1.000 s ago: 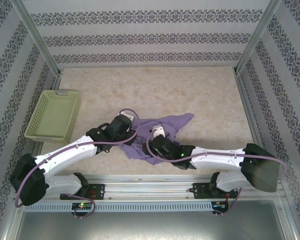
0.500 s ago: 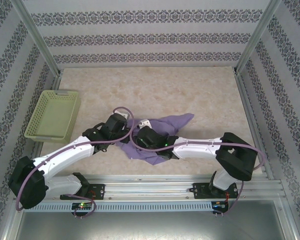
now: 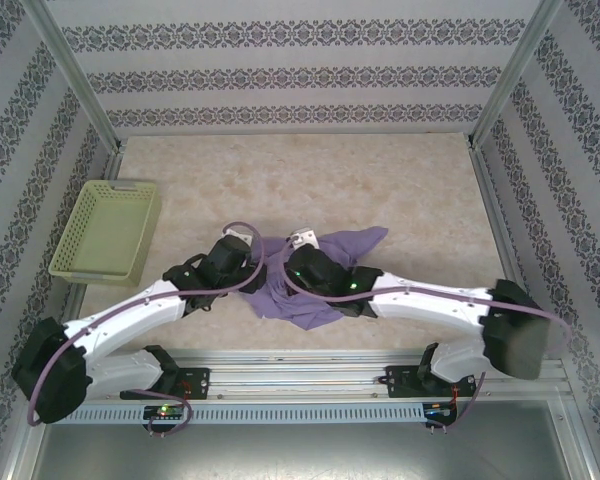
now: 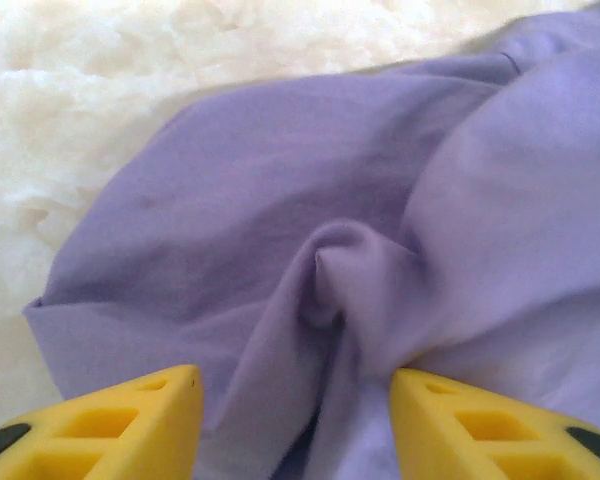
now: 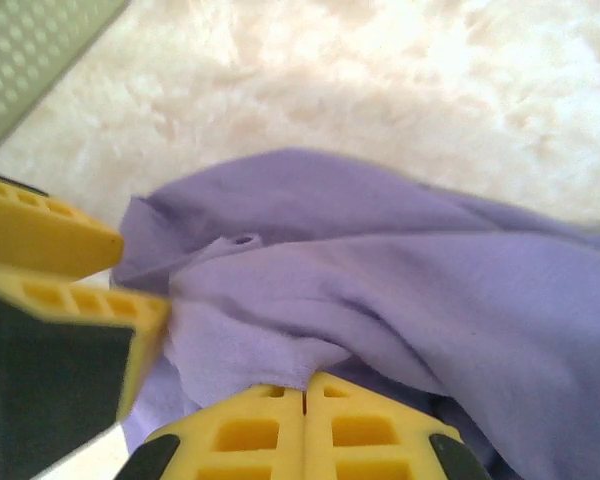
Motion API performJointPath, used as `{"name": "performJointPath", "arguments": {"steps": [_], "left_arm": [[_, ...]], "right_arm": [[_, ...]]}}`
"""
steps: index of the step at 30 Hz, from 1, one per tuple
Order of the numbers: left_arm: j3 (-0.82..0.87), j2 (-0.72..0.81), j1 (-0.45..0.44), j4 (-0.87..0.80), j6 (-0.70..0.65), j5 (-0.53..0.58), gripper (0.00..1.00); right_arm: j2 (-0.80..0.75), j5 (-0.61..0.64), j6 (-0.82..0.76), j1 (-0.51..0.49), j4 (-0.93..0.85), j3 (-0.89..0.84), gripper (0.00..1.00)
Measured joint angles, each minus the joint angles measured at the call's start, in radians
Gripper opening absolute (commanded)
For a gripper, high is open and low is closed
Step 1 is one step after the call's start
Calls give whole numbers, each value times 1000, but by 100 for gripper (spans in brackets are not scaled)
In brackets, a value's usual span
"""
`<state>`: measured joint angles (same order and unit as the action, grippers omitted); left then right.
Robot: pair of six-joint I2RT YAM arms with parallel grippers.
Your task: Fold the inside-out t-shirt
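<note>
A t-shirt fold is just pinched by the shut right gripper; left gripper is opened wide, hold judged transferred

The lavender t-shirt lies crumpled on the table's near-middle, seemingly bunched into soft folds.

t-shirt: 1
basket: 1, well left of L pincer
pincers: 2, L + R pincer
arms: 2
bench: 1

The t-shirt is soft matt cloth, the fingers matt yellow plastic, the tabletop smooth and marbled.
</note>
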<state>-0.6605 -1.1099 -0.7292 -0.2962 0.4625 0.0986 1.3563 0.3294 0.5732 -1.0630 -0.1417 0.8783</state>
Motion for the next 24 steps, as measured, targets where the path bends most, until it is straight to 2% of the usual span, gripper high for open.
{"name": "performJointPath", "arguments": {"steps": [3,5,11,15,18,20,22,24], "left_arm": [[40,96,-131,39,-13,49,69],[56,117,-162,87,-14,49,71],[58,-68,-195,207,-17,42,71],[58,-122,-199,261,-17,35,59],[47,-133,-199,293,-24,37,49],[43,-145,-200,317,-26,37,42],[43,-161,-199,339,-24,35,36],[43,-180,-198,356,-17,32,30]], "right_arm": [[-99,25,12,1,-71,0,0],[-135,33,24,1,-115,2,0],[-167,39,72,1,-264,37,0],[-154,31,87,20,-303,56,0],[-118,-8,92,77,-291,58,0],[-89,-45,98,124,-269,58,6],[-51,-88,103,173,-249,66,20],[-3,-114,97,207,-248,98,30]]}}
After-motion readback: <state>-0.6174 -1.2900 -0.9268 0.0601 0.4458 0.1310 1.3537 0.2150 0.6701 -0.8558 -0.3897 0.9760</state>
